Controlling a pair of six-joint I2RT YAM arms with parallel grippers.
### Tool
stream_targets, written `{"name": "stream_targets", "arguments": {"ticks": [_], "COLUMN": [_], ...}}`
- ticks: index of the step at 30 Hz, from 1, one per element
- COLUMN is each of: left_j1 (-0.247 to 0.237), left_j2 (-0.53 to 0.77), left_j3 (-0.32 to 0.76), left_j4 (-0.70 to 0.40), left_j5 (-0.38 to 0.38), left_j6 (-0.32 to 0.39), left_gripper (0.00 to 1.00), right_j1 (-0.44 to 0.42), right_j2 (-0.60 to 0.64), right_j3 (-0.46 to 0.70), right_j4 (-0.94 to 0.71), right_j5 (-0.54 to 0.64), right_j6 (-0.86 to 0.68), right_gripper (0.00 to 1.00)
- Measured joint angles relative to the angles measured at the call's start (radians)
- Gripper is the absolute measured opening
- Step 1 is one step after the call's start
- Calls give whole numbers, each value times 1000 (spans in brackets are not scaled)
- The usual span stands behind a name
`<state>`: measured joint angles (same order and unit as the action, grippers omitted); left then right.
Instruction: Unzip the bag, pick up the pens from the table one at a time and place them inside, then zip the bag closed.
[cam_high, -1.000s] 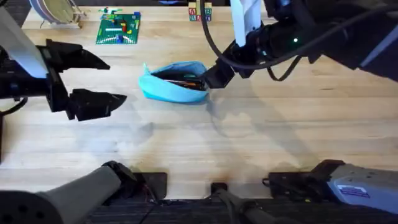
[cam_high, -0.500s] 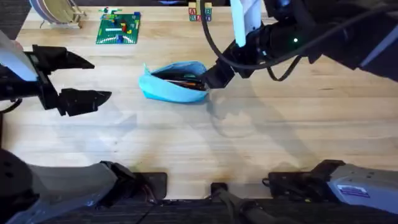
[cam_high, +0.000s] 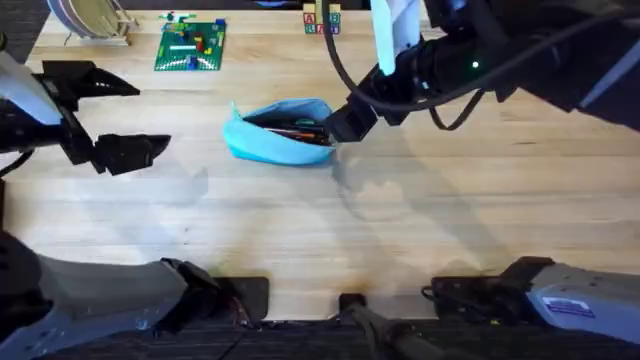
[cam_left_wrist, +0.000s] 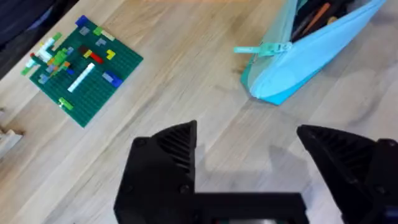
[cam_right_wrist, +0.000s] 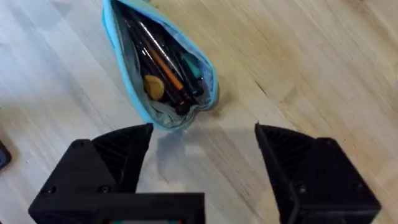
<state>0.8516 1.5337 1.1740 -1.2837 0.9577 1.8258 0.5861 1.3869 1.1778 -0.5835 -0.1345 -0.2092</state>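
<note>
Lying unzipped on the wooden table (cam_high: 420, 230), the light-blue bag (cam_high: 280, 140) gapes just in front of the right gripper (cam_right_wrist: 202, 146), whose black fingers are spread wide and grasp nothing. Inside the dark mouth an orange pen (cam_right_wrist: 166, 70) and a black pen (cam_right_wrist: 144, 42) lie side by side among other dark items, with a yellowish round object (cam_right_wrist: 153, 86) near the end closest to that gripper. The left gripper (cam_high: 105, 115) hangs well apart from the bag, on the side of its zipper pull tab (cam_left_wrist: 261, 49), fingers likewise released and empty. A green building-brick baseplate (cam_left_wrist: 78, 68) lies beyond the left gripper, apart from the bag.
</note>
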Motion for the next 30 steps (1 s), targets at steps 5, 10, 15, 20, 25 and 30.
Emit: {"name": "stream_targets", "arguments": {"ticks": [5, 10, 15, 20, 25, 30], "left_j1": [0, 0, 0, 0, 0, 0], "left_j2": [0, 0, 6, 27, 72, 139], "left_j3": [0, 0, 0, 0, 0, 0], "left_j4": [24, 30, 38, 47, 50, 58], "left_j5": [0, 0, 25, 49, 74, 114], "left_j6": [0, 0, 0, 0, 0, 0], "left_gripper": [993, 993, 993, 993, 993, 993], "right_j1": [0, 0, 0, 0, 0, 0], "right_j2": [0, 0, 0, 0, 0, 0], "right_j3": [0, 0, 0, 0, 0, 0], "right_j4": [0, 0, -1, 0, 0, 6], "right_j5": [0, 0, 0, 0, 0, 0], "right_j6": [0, 0, 0, 0, 0, 0], "right_gripper": [998, 998, 997, 998, 998, 997]}}
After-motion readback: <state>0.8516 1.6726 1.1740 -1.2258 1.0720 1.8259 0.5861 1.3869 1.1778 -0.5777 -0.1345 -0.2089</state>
